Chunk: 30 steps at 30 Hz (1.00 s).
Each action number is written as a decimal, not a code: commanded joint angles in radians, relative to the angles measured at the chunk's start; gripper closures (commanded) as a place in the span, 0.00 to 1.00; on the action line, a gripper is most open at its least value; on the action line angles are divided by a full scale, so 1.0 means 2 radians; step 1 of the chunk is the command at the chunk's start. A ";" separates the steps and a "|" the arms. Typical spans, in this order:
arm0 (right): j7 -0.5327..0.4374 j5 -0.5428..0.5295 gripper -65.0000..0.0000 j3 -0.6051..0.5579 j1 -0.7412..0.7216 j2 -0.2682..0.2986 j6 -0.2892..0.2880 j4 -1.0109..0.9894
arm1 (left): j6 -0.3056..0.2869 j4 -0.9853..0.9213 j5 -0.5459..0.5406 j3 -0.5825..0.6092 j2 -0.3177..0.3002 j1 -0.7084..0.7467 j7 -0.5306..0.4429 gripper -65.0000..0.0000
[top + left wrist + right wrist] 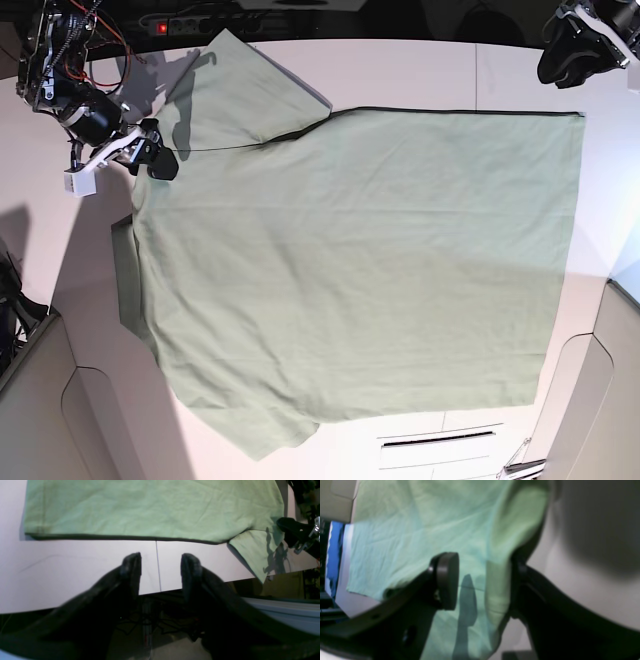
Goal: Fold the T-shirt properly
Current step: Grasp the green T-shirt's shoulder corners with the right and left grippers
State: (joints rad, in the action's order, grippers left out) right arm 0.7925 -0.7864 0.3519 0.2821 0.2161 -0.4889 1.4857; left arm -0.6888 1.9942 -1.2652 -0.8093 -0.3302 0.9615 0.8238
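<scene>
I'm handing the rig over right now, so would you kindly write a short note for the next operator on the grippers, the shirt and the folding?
Left gripper: open and empty, beyond the shirt's edge.
Right gripper: open, its jaws on either side of the fabric near a sleeve; whether they touch it is unclear.
T-shirt: spread wide across the table, one sleeve sticking out past the right gripper, some cloth doubled under along that side.
Done: no finished fold shows.
Left: probably close the right gripper on that edge, then fold the sides and the length, and tidy.
</scene>
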 commanded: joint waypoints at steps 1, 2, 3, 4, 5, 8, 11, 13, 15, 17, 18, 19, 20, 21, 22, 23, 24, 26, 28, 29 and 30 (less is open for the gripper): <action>0.025 0.017 0.59 -0.001 0.002 0.004 0.005 0.001 | -0.005 0.006 -0.009 -0.005 -0.005 0.007 -0.006 0.56; 0.025 0.017 0.67 0.000 0.002 0.004 0.005 0.001 | -0.005 0.006 -0.009 -0.005 -0.005 0.006 -0.006 0.56; 0.025 0.018 0.78 0.001 0.002 0.004 0.005 0.001 | -0.005 0.006 -0.009 -0.005 -0.005 0.006 -0.006 0.56; 0.025 0.019 0.92 0.001 0.002 0.004 0.005 0.001 | -0.005 0.006 -0.008 -0.005 -0.005 0.003 -0.006 0.56; 0.025 0.022 1.00 0.002 0.002 0.004 0.005 0.001 | -0.005 0.006 -0.008 -0.005 -0.005 0.000 -0.006 0.56; 0.028 0.021 1.00 0.004 0.004 0.004 0.005 0.001 | -0.005 0.006 -0.002 -0.005 -0.005 -0.021 -0.006 0.56; 0.028 0.020 1.00 0.004 0.005 0.004 0.005 0.001 | -0.005 0.002 0.020 -0.005 -0.005 -0.050 -0.012 0.56; 0.028 0.018 1.00 0.004 0.005 0.004 0.005 0.001 | 0.016 -0.006 0.056 -0.005 -0.005 -0.071 -0.026 0.55; 0.028 0.010 1.00 0.004 0.005 0.004 0.005 0.001 | 0.040 -0.018 0.101 -0.005 -0.006 -0.095 -0.042 0.50; 0.028 0.000 1.00 0.004 0.005 0.004 0.005 0.001 | 0.062 -0.039 0.135 -0.005 -0.006 -0.117 -0.054 0.48; 0.028 -0.004 1.00 0.004 0.005 0.004 0.005 0.001 | 0.069 -0.053 0.151 -0.005 -0.006 -0.128 -0.058 0.47; 0.028 -0.006 1.00 0.004 0.005 0.004 0.005 0.001 | 0.073 -0.068 0.164 -0.005 -0.007 -0.138 -0.060 0.47; 0.028 -0.006 1.00 0.004 0.005 0.004 0.005 0.001 | 0.077 -0.086 0.174 -0.005 -0.010 -0.147 -0.062 0.47; 0.028 -0.006 1.00 0.004 0.005 0.004 0.005 0.001 | 0.081 -0.106 0.182 -0.005 -0.012 -0.155 -0.064 0.47; 0.028 -0.005 1.00 0.004 0.005 0.004 0.005 0.001 | 0.082 -0.128 0.187 -0.005 -0.016 -0.164 -0.068 0.47; 0.028 -0.005 1.00 0.004 0.005 0.004 0.005 0.001 | 0.083 -0.151 0.188 -0.005 -0.019 -0.171 -0.070 0.47; 0.028 -0.006 1.00 0.004 0.005 0.004 0.005 0.001 | 0.083 -0.173 0.188 -0.005 -0.022 -0.179 -0.070 0.47; 0.028 -0.007 1.00 0.004 0.004 0.004 0.005 0.001 | 0.083 -0.217 0.188 -0.005 -0.029 -0.195 -0.070 0.47; 0.028 -0.015 1.00 0.004 0.004 0.004 0.005 0.001 | 0.083 -0.252 0.187 -0.005 -0.033 -0.207 -0.069 0.47; 0.028 -0.019 1.00 0.004 0.004 0.004 0.005 0.001 | 0.082 -0.263 0.182 -0.005 -0.035 -0.212 -0.068 0.47; 0.028 -0.021 1.00 0.004 0.004 0.004 0.005 0.001 | 0.083 -0.271 0.179 -0.005 -0.035 -0.216 -0.066 0.47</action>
State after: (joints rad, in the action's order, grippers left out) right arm 0.8276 -0.8417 0.3576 0.2859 0.2157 -0.4866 1.4807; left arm -0.5236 1.4425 -0.9058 -0.8127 -0.3832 0.5259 0.6907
